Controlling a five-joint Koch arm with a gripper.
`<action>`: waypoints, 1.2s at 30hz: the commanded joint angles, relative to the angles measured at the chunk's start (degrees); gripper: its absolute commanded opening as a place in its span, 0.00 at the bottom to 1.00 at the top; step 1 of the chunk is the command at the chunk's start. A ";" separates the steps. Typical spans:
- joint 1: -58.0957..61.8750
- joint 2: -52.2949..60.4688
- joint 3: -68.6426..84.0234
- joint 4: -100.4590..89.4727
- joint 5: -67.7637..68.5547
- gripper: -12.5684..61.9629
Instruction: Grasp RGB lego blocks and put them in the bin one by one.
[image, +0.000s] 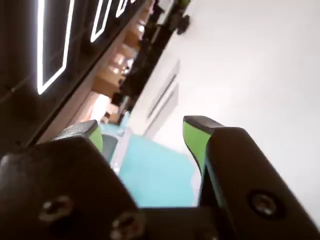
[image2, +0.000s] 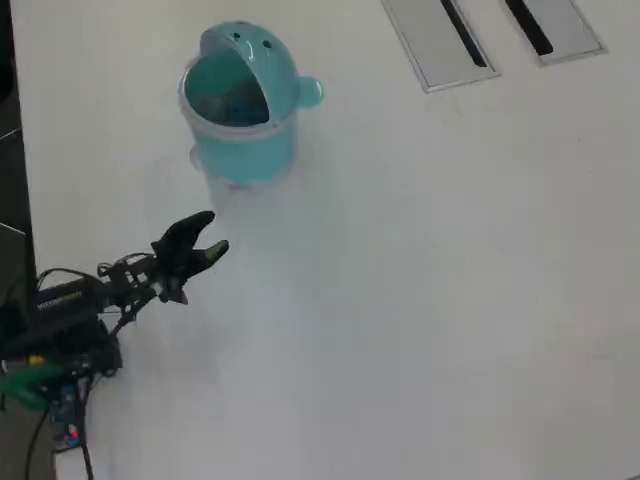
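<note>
The gripper (image2: 208, 234) hangs above the white table (image2: 420, 300), near the left side in the overhead view. Its two jaws stand apart, and nothing is between them. In the wrist view the gripper (image: 145, 132) comes in from the bottom edge. The jaws are black, and each green pad (image: 194, 137) faces inward across a clear gap. Through this gap a teal surface shows, which is the bin (image: 155, 172), blurred and close to the camera.

In the overhead view the bin (image2: 240, 145) stands upright on the table, above the gripper in the picture and a little to the right of it. The two are near each other but do not touch. The domed lid (image2: 248, 45) sits at the far side of the bin, so the mouth is open toward the camera. A small round knob (image2: 309, 92) sticks out on the right side of the bin. Inside the bin something dark lies at the bottom, but it is too unclear to say what it is.

No block lies on the table in either view.

The arm (image2: 110, 290) reaches from its base at the lower left of the overhead view, with wires (image2: 60, 275) around it. Two grey panels (image2: 440, 40) with dark slots lie flat in the table at the top right, well apart from the bin.
</note>
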 joint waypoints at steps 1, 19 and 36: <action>0.35 1.67 -0.97 -6.59 2.11 0.57; 6.06 3.43 11.95 -10.37 13.18 0.57; 10.90 3.60 26.46 -15.91 16.26 0.57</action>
